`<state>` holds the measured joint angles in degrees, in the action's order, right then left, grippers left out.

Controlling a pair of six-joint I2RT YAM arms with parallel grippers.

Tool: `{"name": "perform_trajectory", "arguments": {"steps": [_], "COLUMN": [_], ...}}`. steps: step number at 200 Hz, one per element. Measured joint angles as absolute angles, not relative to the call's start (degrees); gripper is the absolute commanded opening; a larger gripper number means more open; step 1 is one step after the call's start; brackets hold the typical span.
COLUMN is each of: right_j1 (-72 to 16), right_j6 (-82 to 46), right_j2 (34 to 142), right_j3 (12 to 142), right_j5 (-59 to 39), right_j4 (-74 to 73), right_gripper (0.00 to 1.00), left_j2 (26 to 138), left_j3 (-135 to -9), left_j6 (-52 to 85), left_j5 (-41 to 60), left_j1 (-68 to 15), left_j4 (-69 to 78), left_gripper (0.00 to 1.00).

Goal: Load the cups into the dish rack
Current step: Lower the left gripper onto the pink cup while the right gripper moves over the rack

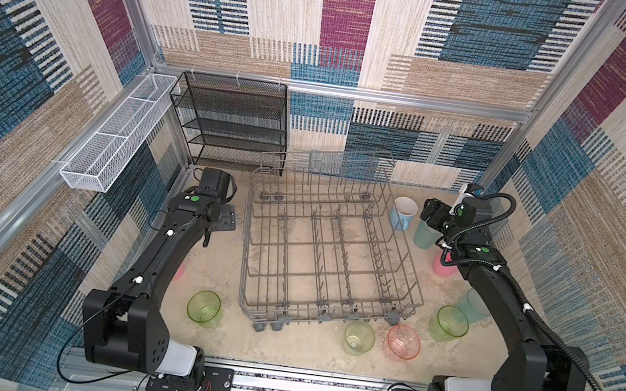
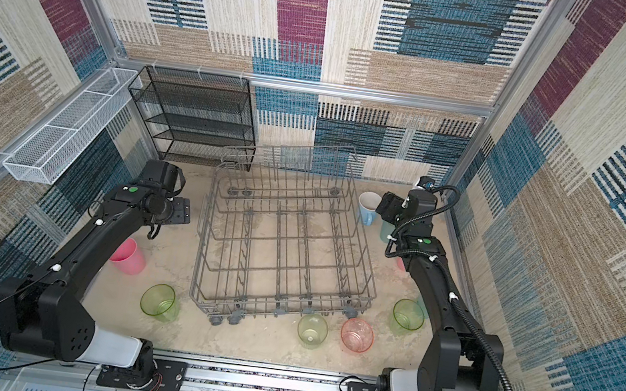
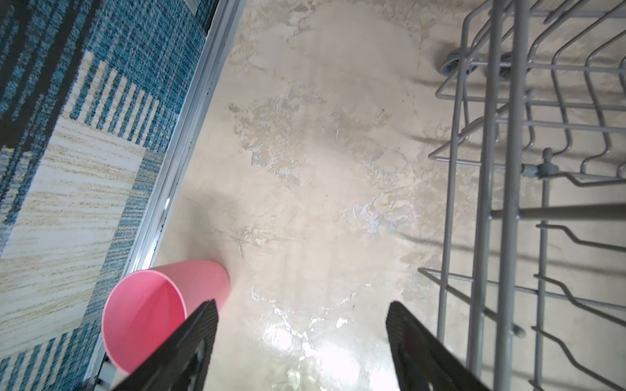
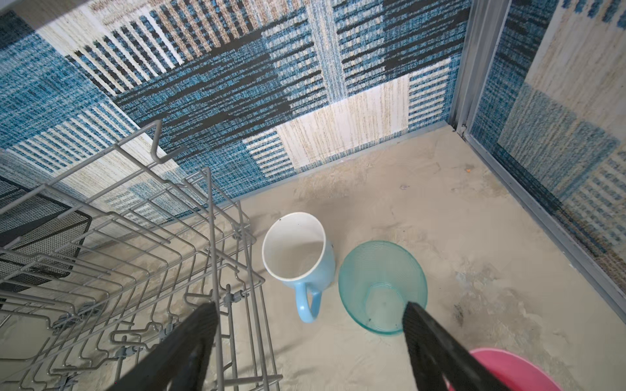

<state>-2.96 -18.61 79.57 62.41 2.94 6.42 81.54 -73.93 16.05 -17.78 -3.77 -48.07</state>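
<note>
The dish rack (image 1: 327,310) is seen empty, cups scattered around it. The left gripper (image 3: 299,304) and right gripper (image 4: 310,304) are held with fingers apart, empty. At the rack's 2 o'clock, the light-blue mug (image 4: 298,250) could be toppled into the neighbouring teal tumbler (image 4: 382,287) if approached off-centre.

Bare tabletop (image 3: 321,169) lies open at 9 o'clock of the dish rack (image 1: 331,245), bounded by a pink cup (image 2: 127,257) at 8 o'clock, while a mug (image 4: 294,250) and teal cup (image 4: 382,287) crowd its 2 o'clock side.
</note>
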Motion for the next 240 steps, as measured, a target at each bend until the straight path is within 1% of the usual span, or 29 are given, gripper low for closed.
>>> {"name": "perform_trajectory", "arguments": {"steps": [42,81,110,159,203,240], "right_j1": [-6.7,-10.0,-13.0,-18.3,-23.6,-27.6], "right_j6": [-17.9,-16.1,-13.8,-11.9,-10.2,-6.9], "right_j2": [80.1,76.5,73.3,70.3,70.0,70.1], "right_j3": [63.8,63.1,61.2,57.2,54.6,53.1], "right_j5": [2.6,3.6,2.3,-2.3,-5.6,-6.8], "right_j4": [7.6,7.2,5.2,-0.6,-3.8,-4.9], "right_gripper": [0.87,0.87,0.87,0.87,0.86,0.86], "left_j2": [81.4,79.5,80.0,80.9,81.9,81.8], "left_j3": [-73.9,-72.0,-70.5,-69.4,-68.9,-68.0], "left_j6": [19.8,22.5,24.0,25.3,24.8,23.5], "left_j5": [-17.6,-17.5,-16.2,-16.4,-17.7,-17.9], "left_j1": [-2.3,0.5,4.4,7.1,9.5,11.2], "left_j4": [-55.1,-58.0,-58.3,-58.2,-57.0,-54.8], "left_gripper": [0.79,0.78,0.77,0.76,0.73,0.67]}}
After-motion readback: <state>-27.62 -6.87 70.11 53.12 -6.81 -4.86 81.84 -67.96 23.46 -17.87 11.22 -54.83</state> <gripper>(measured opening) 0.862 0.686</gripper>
